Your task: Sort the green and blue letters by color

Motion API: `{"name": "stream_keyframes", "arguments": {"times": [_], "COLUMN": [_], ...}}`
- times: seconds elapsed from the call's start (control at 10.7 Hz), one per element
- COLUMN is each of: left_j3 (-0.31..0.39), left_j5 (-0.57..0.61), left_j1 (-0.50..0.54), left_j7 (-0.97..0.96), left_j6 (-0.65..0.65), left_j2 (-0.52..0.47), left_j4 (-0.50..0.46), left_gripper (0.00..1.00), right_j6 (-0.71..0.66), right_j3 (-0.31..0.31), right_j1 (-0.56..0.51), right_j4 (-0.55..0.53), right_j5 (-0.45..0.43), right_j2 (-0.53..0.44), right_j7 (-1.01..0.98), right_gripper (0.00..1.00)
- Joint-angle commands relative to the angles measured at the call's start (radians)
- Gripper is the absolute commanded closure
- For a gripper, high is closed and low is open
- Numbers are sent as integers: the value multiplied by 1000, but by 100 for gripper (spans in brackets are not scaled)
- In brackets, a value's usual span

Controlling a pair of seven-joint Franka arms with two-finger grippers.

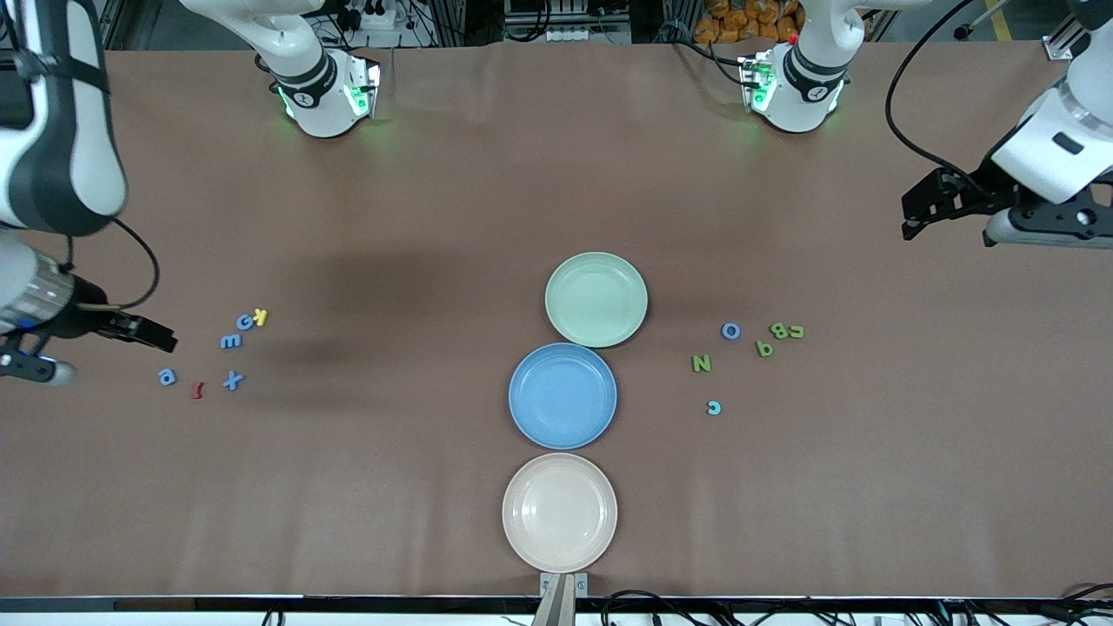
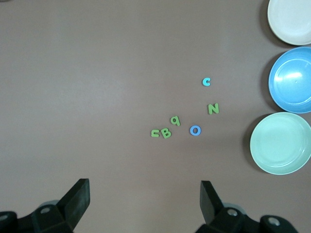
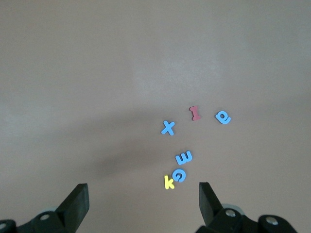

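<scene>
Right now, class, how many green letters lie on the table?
4, all toward the left arm's end of the table: the small green foam N nearest the plates, the green q beside it, then the touching green B and green E. None looks hidden.

Cream plate (image 2: 291,19) cut by frame edge.

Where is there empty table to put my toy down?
Bare table lies between the blue x and the blue plate, and between the plates and the green N. The plates touch in a row; letters cluster at both ends.
</scene>
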Motion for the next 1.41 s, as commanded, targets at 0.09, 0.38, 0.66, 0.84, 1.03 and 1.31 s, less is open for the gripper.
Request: {"name": "stream_keyframes", "arguments": {"times": [0.09, 0.38, 0.66, 0.84, 1.03, 1.31], "left_j3": [5, 25, 24, 16, 13, 1], "left_j5": [-8, -10, -11, -22, -63, -68], "left_j1": [0, 1, 0, -18, -16, -28], "left_j7": [4, 4, -9, -79, -91, -114], "left_j6": [-23, -23, -23, -22, 22, 244], "left_j2": [-2, 1, 25, 105, 184, 212], "left_j4": [35, 41, 35, 23, 9, -159], "left_gripper": [0, 0, 0, 0, 0, 0], "right_j6": [-185, -308, -313, -311, -315, -241], "right_j3": [3, 3, 5, 5, 5, 3], "right_j1": [3, 5, 3, 3, 3, 2], "right_j4": [167, 258, 260, 260, 260, 205], "right_j5": [0, 2, 2, 5, 5, 6], "right_j2": [-32, -33, -33, -33, -33, -24], "right_j7": [0, -5, -2, 0, -2, 11], "right_gripper": [0, 0, 0, 0, 0, 0]}}
